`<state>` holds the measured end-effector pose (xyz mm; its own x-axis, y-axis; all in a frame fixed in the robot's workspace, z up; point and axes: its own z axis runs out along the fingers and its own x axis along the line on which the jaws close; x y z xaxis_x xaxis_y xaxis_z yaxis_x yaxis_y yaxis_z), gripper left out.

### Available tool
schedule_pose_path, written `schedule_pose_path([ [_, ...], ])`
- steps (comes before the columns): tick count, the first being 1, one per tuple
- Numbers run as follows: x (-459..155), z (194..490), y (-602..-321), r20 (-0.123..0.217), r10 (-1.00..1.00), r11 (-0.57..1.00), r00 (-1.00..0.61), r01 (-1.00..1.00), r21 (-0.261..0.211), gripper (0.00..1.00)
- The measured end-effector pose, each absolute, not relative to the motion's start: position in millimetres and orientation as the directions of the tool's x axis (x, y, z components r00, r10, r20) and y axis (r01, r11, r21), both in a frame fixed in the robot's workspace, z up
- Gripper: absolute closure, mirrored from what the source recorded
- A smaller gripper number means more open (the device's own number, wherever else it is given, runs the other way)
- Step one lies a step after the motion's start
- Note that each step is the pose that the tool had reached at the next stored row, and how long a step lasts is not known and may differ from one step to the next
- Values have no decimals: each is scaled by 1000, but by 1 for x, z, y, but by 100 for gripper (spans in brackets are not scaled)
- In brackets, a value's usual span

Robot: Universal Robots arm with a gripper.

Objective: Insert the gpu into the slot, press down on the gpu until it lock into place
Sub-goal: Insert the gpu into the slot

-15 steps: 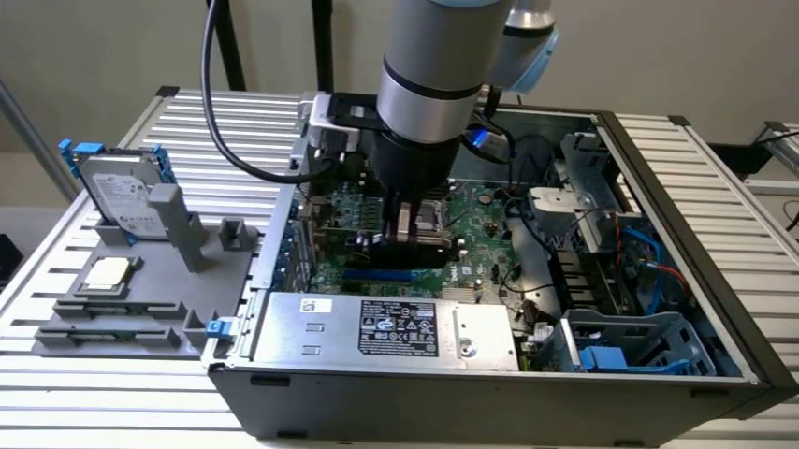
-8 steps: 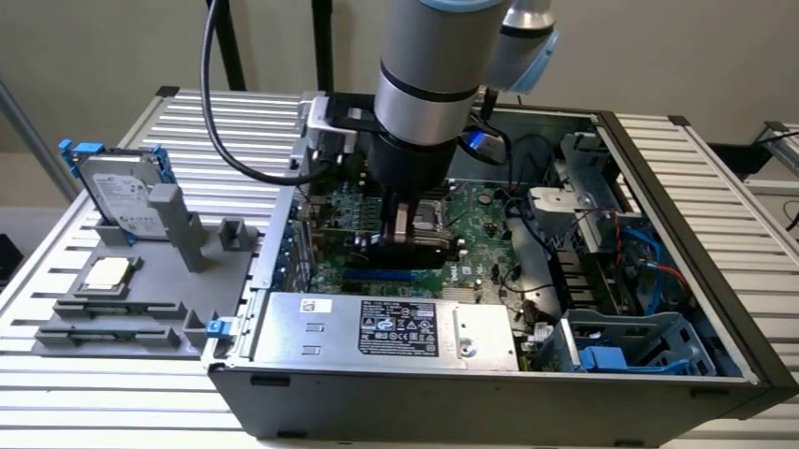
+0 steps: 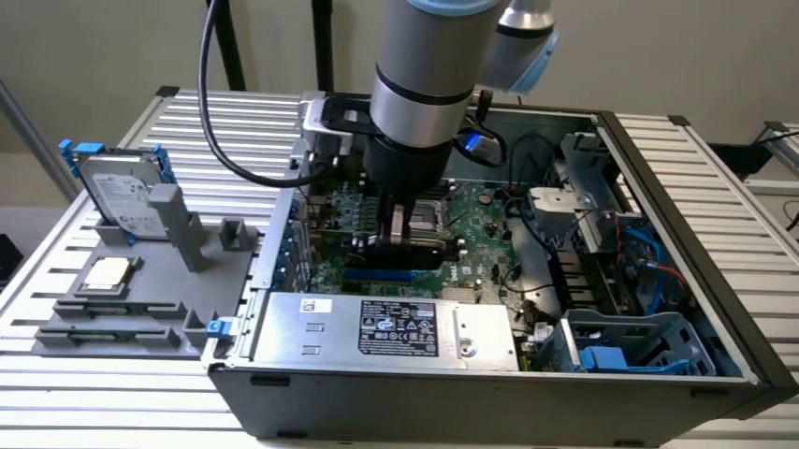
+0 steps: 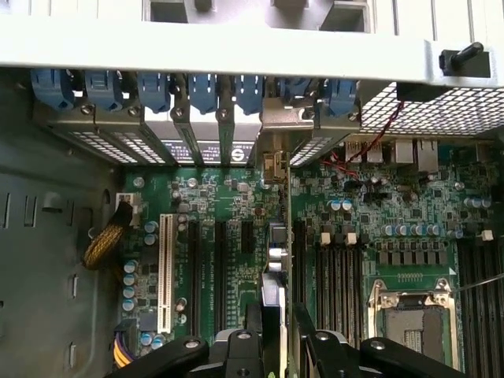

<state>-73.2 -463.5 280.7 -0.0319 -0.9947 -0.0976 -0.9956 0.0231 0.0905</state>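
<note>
My gripper [image 3: 402,245] reaches down into the open computer case over the green motherboard [image 3: 481,245], shut on the gpu [image 3: 422,253], a thin black card. In the wrist view the gpu [image 4: 273,260] shows edge-on between the black fingers [image 4: 250,350], and its metal bracket end [image 4: 272,165] reaches the row of rear slot covers. The blue slot [image 3: 374,277] peeks out just under the card's lower edge in the exterior view. I cannot tell whether the card's edge is seated in it.
A silver power supply [image 3: 387,327] lies along the case's near wall. A drive cage and cables [image 3: 624,341] fill the exterior view's right. Beside the card are a white slot [image 4: 165,272] and the CPU socket [image 4: 409,319]. A hard drive [image 3: 119,196] stands outside the case.
</note>
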Motion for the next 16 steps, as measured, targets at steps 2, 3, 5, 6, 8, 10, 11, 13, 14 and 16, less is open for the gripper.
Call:
schedule_pose_path([
  [2, -74, 280, -463, -98, -995, 23, -32, -996, 91, 74],
  [3, -74, 280, -463, -98, -995, 23, -32, -996, 91, 74],
  [5, -74, 280, -463, -98, -995, 23, -32, -996, 91, 74],
  [6, -74, 280, -463, -98, -995, 23, -32, -996, 91, 74],
  [8, -75, 279, -463, -98, -995, 24, -33, -996, 91, 74],
  [10, -75, 279, -463, -98, -995, 26, -34, -996, 90, 74],
  [11, -75, 279, -463, -98, -995, 26, -35, -996, 90, 74],
  [13, -76, 278, -463, -98, -994, 29, -37, -995, 91, 74],
  [14, -76, 278, -462, -98, -994, 30, -39, -995, 91, 74],
  [16, -76, 278, -462, -98, -994, 32, -41, -995, 91, 74],
])
